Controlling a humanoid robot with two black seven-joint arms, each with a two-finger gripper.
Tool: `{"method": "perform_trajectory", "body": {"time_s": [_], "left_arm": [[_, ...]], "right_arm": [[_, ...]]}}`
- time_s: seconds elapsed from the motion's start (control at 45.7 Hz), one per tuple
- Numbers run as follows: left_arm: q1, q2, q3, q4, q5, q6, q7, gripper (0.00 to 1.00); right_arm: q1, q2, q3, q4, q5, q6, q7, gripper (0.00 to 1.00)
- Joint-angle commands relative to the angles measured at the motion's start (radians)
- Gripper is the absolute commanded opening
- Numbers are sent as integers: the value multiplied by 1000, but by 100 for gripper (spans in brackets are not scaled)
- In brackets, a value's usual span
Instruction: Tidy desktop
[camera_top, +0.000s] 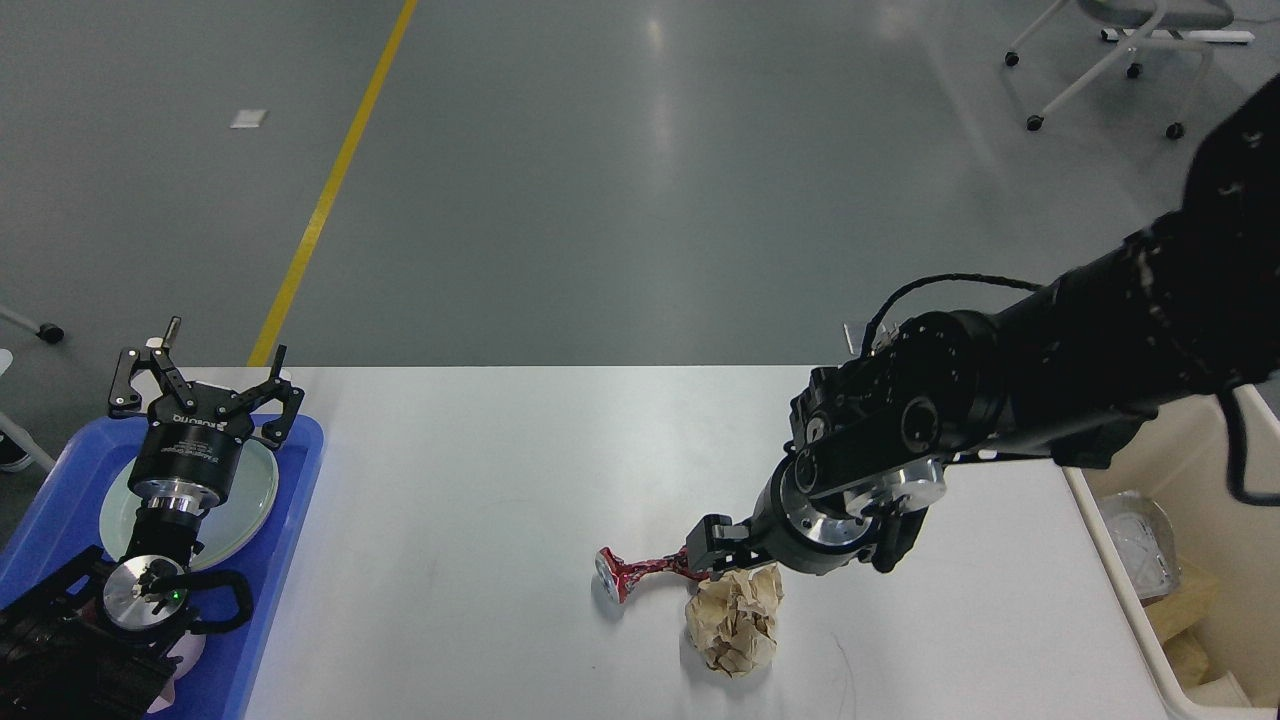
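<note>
Worktop (520, 450) | crushed red can (650, 570) touches paper wad (735, 620) | right gripper (712, 555) at can end, jaw state indiscernible | left gripper (205, 385) spread above tray (300, 470), idle

Bright, even light is coming from above. Pale streaks of glare are lying on the grey floor (655, 150), far beyond the right claw (715, 560). The white table (480, 470) is shining softly left of it. Shadows are staying faint, and the picture is looking sharp, without visible blur.
</note>
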Motion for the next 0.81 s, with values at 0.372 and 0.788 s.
{"method": "perform_trajectory", "body": {"time_s": [0.372, 0.788], "left_arm": [[0, 0, 0, 0, 0, 0, 0, 98], [0, 0, 0, 0, 0, 0, 0, 98]], "right_arm": [[-473, 97, 33, -452, -9, -20, -7, 100], [-577, 126, 12, -535, -12, -22, -6, 100]]}}
